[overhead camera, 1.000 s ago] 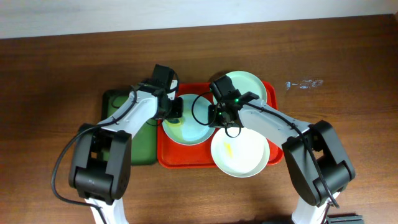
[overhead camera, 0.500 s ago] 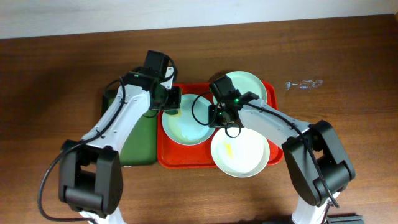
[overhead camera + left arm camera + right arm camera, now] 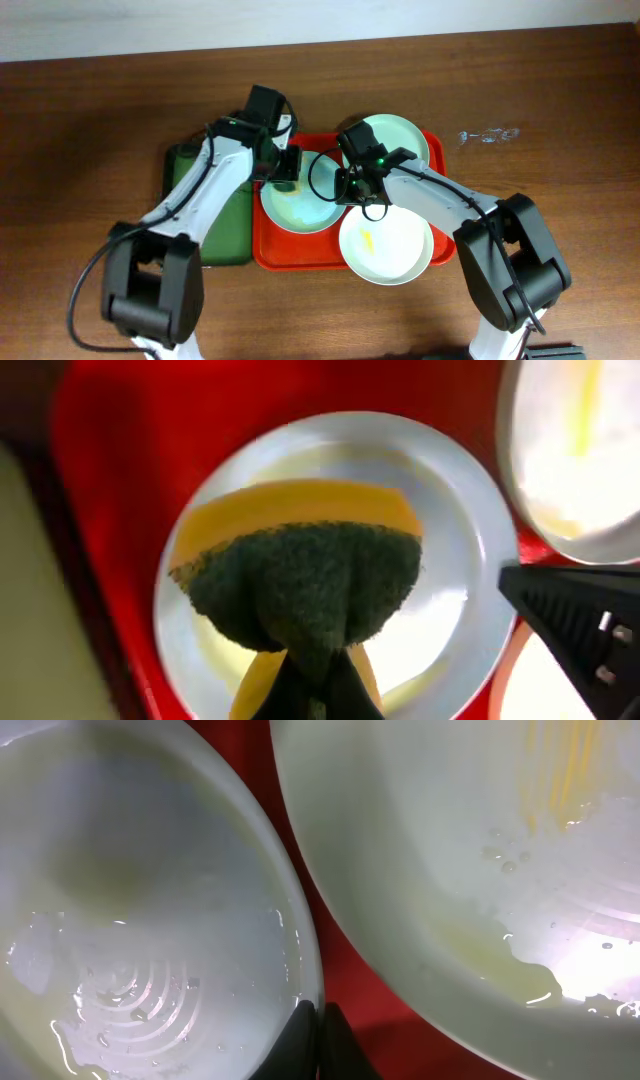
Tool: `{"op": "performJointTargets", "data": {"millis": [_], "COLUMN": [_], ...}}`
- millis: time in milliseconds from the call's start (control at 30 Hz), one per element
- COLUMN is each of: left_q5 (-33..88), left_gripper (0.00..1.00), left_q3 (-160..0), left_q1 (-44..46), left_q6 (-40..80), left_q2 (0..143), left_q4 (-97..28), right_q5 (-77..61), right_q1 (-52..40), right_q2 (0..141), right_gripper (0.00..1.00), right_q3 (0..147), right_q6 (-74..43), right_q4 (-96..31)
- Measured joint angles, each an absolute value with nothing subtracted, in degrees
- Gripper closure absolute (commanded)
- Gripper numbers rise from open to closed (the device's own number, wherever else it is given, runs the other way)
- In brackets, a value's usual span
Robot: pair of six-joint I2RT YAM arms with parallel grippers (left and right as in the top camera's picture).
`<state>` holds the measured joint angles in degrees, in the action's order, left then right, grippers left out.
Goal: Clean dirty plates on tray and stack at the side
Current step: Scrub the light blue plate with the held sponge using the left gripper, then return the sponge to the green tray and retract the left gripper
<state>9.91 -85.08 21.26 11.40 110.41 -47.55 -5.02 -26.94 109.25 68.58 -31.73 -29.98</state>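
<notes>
The red-orange tray holds three pale plates. My left gripper is shut on a yellow-and-green sponge, yellow side down above the left plate; its jaws show at the bottom of the left wrist view. My right gripper is shut on that plate's right rim; its fingertips pinch the edge. The plate looks wet. A second plate with a yellow smear lies at the front right and also shows in the right wrist view. A third plate lies at the back right.
A dark green tray lies against the red tray's left side, partly under my left arm. A small clear object lies on the wooden table at the back right. Red tray floor shows between the two near plates.
My left gripper with the sponge swung left and back over the plate's edge, then returned right, raised above the left plate. The right gripper and the plates have not moved.
</notes>
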Motion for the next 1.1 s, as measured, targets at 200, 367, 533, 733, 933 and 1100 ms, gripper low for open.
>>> {"op": "performJointTargets", "data": {"millis": [200, 367, 533, 733, 933, 1100], "left_q5": [5.7, 23.1, 26.9, 5.4, -3.1, -5.0], "left_gripper": [1.0, 1.0, 1.0, 1.0, 1.0, 0.4], "left_q3": [-84.5, -85.7, -84.0, -83.9, -73.1, -66.9], "left_q1": [21.8, 22.0, 18.6, 6.7, 6.1, 6.1], "left_q6": [11.4, 9.8, 9.2, 9.1, 9.3, 9.4], "left_q2": [119.6, 121.7, 115.0, 102.5, 104.8, 105.6], "left_q4": [-46.6, -48.3, -52.6, -61.5, -53.8, -48.7], "right_q5": [-5.0, -4.7, -4.8, -4.8, -4.8, -4.8], "right_q1": [-26.9, -26.8, -26.8, -26.8, -26.8, -26.8], "right_q2": [109.3, 109.3, 109.3, 109.3, 109.3, 109.3], "right_gripper": [0.96, 0.96, 0.96, 0.96, 0.95, 0.71], "right_q3": [68.6, 68.6, 68.6, 68.6, 68.6, 68.6], "right_q6": [-31.7, -31.7, -31.7, -31.7, -31.7, -31.7], "right_q4": [-30.0, -30.1, -30.2, -30.1, -30.2, -30.2]}}
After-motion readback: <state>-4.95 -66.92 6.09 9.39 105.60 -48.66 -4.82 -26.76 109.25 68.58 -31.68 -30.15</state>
